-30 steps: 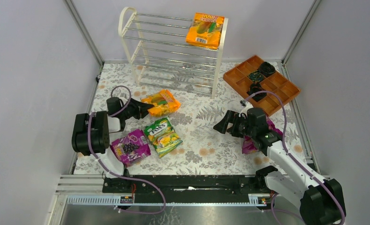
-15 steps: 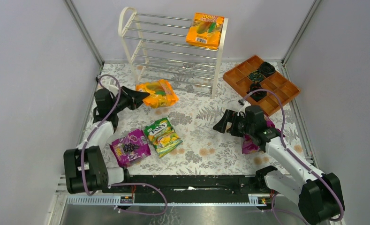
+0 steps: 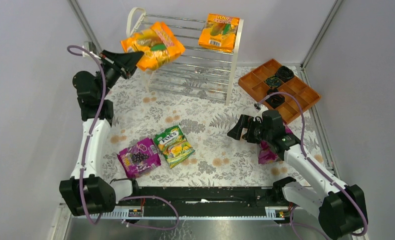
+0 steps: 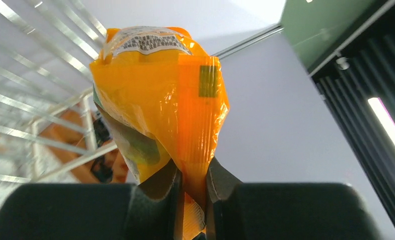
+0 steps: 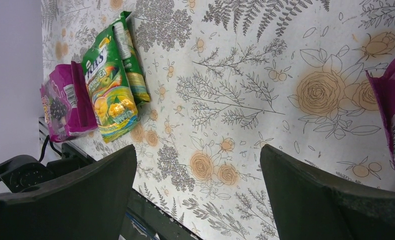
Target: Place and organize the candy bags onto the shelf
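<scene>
Shelf [image 3: 233,70] stands at 12 o'clock on the counter [image 3: 210,112], its rods running from 9 to 3. One orange bag [image 3: 218,32] sits at the 3 o'clock end of the top tier. The held bag [image 3: 153,45] hangs over the 9 o'clock end of that tier, with bare rods between the two. Whether it already touches the rods I cannot tell.

That bag's long axis lies roughly along the rods. Its sealed edge points to 9 o'clock and the rest juts toward 3 o'clock from the left fingers [image 4: 219,192], which pinch that edge tightly. Judging from this, the coming move is a short lowering and a release. It turns on keeping the free end short of the orange bag while the whole length comes to rest across the rods.

Three more bags lie on the counter. A green bag [image 3: 173,145] and a purple bag [image 3: 139,156] touch side by side at 7 o'clock. Another purple bag [image 3: 266,154] lies at 4 o'clock, partly under the right arm. The right fingers [image 5: 330,200] are spread wide and empty, pointing toward 9 o'clock. That arm is much the nearer to the 4 o'clock bag.
</scene>
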